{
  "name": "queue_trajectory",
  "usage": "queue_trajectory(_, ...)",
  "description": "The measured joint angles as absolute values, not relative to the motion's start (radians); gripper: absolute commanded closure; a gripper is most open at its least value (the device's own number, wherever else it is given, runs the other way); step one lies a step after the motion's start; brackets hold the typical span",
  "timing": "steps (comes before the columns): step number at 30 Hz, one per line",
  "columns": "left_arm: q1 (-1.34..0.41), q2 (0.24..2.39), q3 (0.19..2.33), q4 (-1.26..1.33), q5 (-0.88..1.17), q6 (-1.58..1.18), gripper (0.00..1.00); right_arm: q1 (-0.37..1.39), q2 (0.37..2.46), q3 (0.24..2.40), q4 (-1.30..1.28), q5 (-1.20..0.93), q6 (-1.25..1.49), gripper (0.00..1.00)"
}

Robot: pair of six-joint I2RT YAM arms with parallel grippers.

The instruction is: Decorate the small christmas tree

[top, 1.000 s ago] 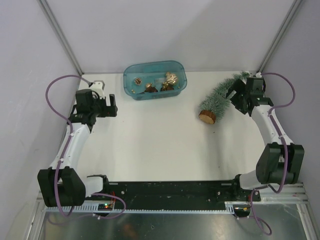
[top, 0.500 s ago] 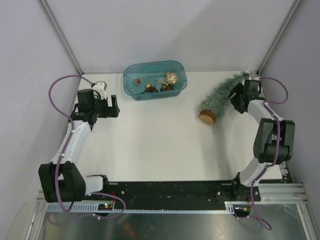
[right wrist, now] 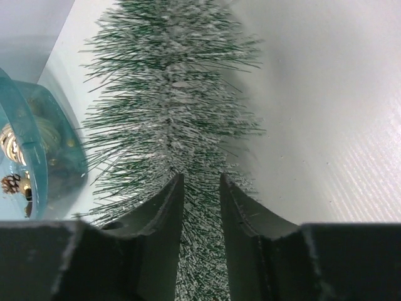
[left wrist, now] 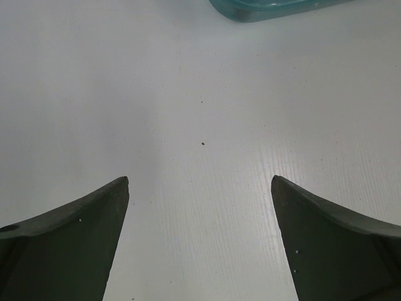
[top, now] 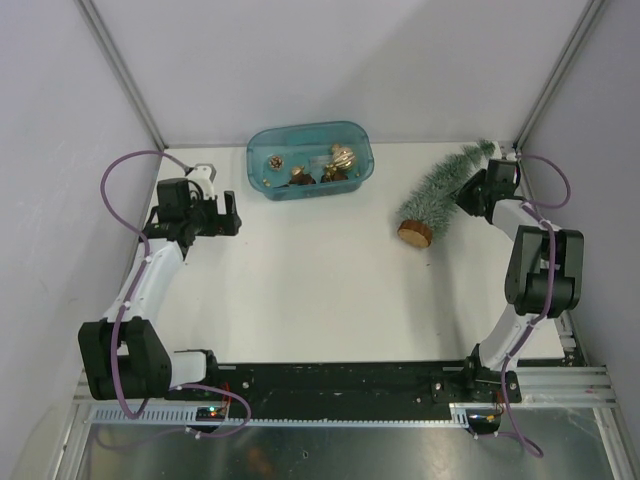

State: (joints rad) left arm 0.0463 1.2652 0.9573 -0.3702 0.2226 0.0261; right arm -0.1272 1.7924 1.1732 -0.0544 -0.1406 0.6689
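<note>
Lying on its side at the back right of the white table (top: 300, 290) is the small christmas tree (top: 438, 192). Its round wood base (top: 414, 233) points toward the middle of the table, and its thin tip points to the back corner. The right claw (top: 468, 192) is at the middle of the tree. Its two fingers (right wrist: 166, 213) are close together, with the frosty green bristles squeezed between them (only a small gap shows), so the claw is pinching the tree.

The left claw (top: 228, 215) is over on the left side, well apart from the tree. It is open very wide, with nothing but bare table between its fingers (left wrist: 81, 238). A teal tub (top: 310, 135) sits at the back, just ahead of it. Gold and brown ornaments (top: 338, 160) lie inside the tub.
</note>
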Motion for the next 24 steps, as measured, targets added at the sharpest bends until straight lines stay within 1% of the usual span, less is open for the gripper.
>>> queue_trajectory(3, 0.046, 1.265, 0.957, -0.370, 0.225, 0.026, 0.00, -0.121, 1.803, 1.173, -0.047, -0.146, 0.675, 0.93)
queue_trajectory(5, 0.046, 1.265, 0.957, -0.370, 0.228, 0.026, 0.00, -0.116, 1.805, 1.173, -0.046, -0.145, 0.674, 0.98)
queue_trajectory(10, 0.046, 1.265, 0.957, -0.370, 0.239, 0.026, 0.00, -0.068, 1.774, 1.173, -0.049, -0.115, 0.652, 1.00)
queue_trajectory(12, 0.046, 1.265, 0.957, -0.370, 0.240, 0.026, 0.00, -0.033, 1.724, 1.159, -0.042, -0.097, 0.638, 1.00)
queue_trajectory(20, 0.046, 1.266, 0.957, -0.371, 0.240, 0.026, 0.00, 0.155, 1.385, 0.988, 0.003, -0.019, 0.587, 1.00)
queue_trajectory(24, 0.046, 1.276, 0.957, -0.371, 0.240, 0.026, 0.00, 0.255, 1.223, 0.866, 0.033, 0.044, 0.571, 1.00)
